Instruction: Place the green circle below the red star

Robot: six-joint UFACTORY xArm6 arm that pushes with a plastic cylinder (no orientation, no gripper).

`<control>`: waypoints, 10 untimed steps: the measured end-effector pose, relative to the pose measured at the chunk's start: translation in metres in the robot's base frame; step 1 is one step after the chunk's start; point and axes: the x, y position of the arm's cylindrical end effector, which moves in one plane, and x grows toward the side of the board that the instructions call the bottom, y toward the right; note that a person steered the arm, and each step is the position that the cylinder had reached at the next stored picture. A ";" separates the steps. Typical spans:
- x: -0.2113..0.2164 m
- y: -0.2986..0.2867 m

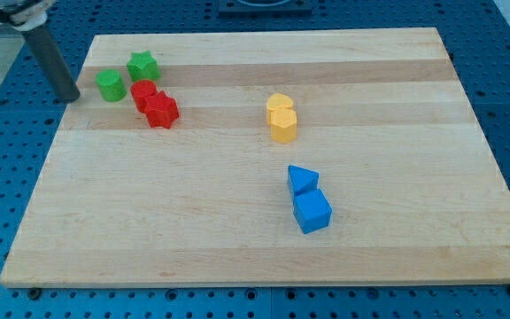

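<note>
The green circle [109, 85] sits near the board's top left. The red star [160, 111] lies to its lower right, touching a red round block [143, 94] just above it. A green star [142, 66] sits to the upper right of the green circle. My tip [69, 97] rests on the board's left edge, a short gap to the left of the green circle, not touching it.
Two yellow blocks [282, 119] stand stacked close together at the board's middle. A blue triangle [303, 179] and a blue cube [312, 213] touch each other below them. The wooden board [388, 230] lies on a blue perforated table.
</note>
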 end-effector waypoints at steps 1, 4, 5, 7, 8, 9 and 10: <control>-0.033 0.000; -0.031 0.063; 0.007 0.049; 0.025 0.068; 0.028 0.068; 0.030 0.023; 0.046 0.032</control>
